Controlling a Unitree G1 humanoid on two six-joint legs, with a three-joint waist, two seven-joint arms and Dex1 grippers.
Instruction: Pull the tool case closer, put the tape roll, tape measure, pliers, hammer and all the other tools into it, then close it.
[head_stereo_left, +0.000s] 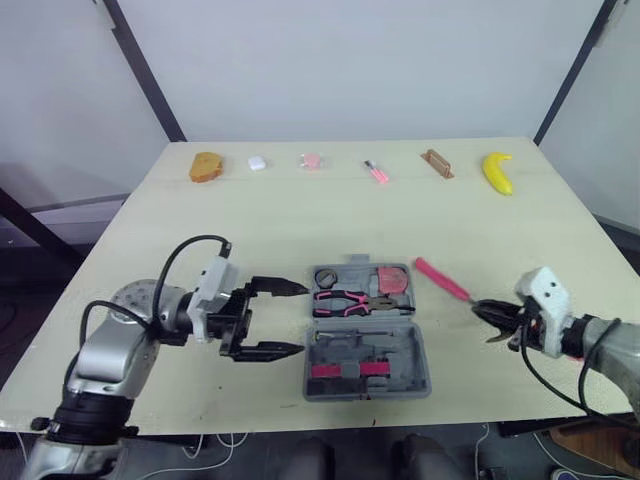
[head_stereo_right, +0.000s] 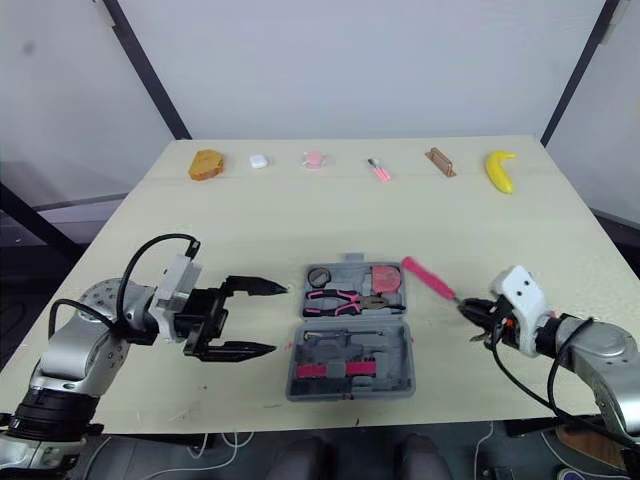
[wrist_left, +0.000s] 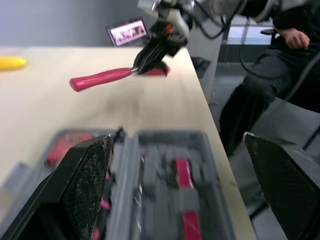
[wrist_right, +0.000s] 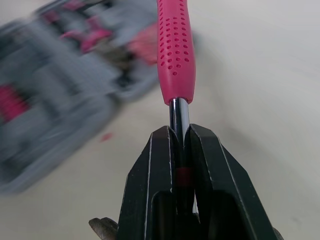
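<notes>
The grey tool case (head_stereo_left: 365, 340) lies open near the table's front edge, lid toward me. In its far half lie pink-handled pliers (head_stereo_left: 350, 300), a round tape roll (head_stereo_left: 325, 276) and a pink-red item (head_stereo_left: 393, 279). My left gripper (head_stereo_left: 298, 319) is open just left of the case, its fingers (wrist_left: 85, 185) spread wide and pointing at it. To the right of the case, my right gripper (head_stereo_left: 490, 318) is shut on the hammer's metal shaft. The hammer's pink handle (head_stereo_left: 441, 279) points up-left toward the case, held just above the table; the handle (wrist_right: 176, 50) sticks out beyond the fingers.
Along the far edge sit an orange-brown piece (head_stereo_left: 206, 166), a small white item (head_stereo_left: 257, 163), a pink item (head_stereo_left: 311, 160), a small pink tool (head_stereo_left: 377, 172), a brown block (head_stereo_left: 437, 163) and a banana (head_stereo_left: 498, 172). A seated person (wrist_left: 280, 60) is beyond the table's right side.
</notes>
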